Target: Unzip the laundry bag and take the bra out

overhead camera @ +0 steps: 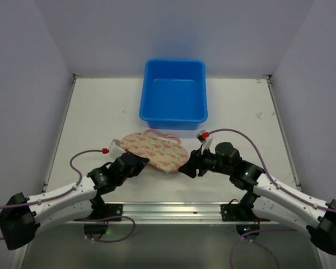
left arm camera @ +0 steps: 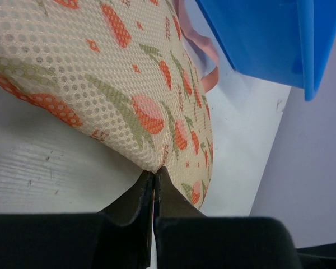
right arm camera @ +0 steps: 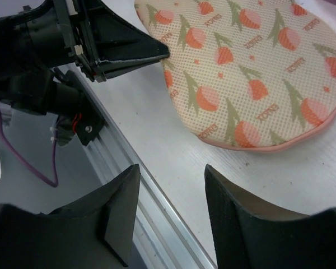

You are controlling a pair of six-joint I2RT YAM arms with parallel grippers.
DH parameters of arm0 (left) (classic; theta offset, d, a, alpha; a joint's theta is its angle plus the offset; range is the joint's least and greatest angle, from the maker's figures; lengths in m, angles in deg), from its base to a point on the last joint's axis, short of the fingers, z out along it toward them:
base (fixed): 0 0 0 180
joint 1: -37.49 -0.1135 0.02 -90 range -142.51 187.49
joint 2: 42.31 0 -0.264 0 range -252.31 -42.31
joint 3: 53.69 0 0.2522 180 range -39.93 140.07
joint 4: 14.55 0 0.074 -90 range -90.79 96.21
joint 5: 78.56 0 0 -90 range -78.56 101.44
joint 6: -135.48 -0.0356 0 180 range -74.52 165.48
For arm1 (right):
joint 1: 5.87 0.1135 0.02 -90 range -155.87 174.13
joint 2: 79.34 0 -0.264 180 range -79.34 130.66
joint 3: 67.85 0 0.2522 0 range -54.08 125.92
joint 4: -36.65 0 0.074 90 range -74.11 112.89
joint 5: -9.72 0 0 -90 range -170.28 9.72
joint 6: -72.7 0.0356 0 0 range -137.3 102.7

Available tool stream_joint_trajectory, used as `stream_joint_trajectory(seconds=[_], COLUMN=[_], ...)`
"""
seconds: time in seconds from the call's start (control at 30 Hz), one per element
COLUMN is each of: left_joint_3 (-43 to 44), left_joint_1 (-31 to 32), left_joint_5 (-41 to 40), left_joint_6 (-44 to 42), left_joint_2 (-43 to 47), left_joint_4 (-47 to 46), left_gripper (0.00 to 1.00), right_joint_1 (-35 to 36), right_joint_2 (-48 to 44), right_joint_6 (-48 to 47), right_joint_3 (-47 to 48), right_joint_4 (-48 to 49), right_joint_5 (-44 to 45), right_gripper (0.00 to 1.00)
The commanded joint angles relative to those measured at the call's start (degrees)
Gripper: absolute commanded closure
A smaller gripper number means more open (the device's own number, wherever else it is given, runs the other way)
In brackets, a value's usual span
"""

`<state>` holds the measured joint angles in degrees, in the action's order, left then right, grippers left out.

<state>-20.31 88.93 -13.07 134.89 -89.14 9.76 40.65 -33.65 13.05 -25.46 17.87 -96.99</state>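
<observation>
The laundry bag (overhead camera: 157, 150) is held up off the table at its near edge, cream mesh with an orange-pink print and pink edging. It fills the left wrist view (left arm camera: 101, 84) and the upper right of the right wrist view (right arm camera: 252, 73). My left gripper (overhead camera: 148, 163) is shut, its tips (left arm camera: 155, 171) pinching the bag's near-left edge; it also shows in the right wrist view (right arm camera: 157, 53). My right gripper (overhead camera: 182, 168) is open and empty (right arm camera: 171, 168), just off the bag's near-right end, well above the table. The bra is hidden.
A blue plastic tub (overhead camera: 173, 63) stands just behind the bag, also in the left wrist view (left arm camera: 263, 39). The aluminium rail (right arm camera: 157, 218) at the table's near edge runs on the near side of my right gripper. White walls close in the table.
</observation>
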Motion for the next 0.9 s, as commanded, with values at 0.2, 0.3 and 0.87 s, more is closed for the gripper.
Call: stream_joint_trajectory(seconds=[0.2, 0.3, 0.87], left_joint_3=[7.80, 8.07, 8.86], left_joint_1=[0.24, 0.24, 0.24], left_joint_5=[-4.49, -4.40, -2.91], left_joint_6=[-1.07, -1.16, -1.52], left_joint_2=[-7.40, -7.40, -8.10], left_joint_4=[-5.71, -6.24, -8.44], left_gripper=[1.00, 1.00, 1.00], right_joint_1=[9.99, 10.96, 10.96], right_joint_2=[9.67, 11.87, 21.02], right_joint_6=[8.75, 11.39, 16.50], right_joint_3=[3.20, 1.00, -3.39], right_joint_4=[6.50, 9.49, 21.53], right_joint_5=[16.17, 17.40, 23.29], right_gripper=[0.59, 0.60, 0.53])
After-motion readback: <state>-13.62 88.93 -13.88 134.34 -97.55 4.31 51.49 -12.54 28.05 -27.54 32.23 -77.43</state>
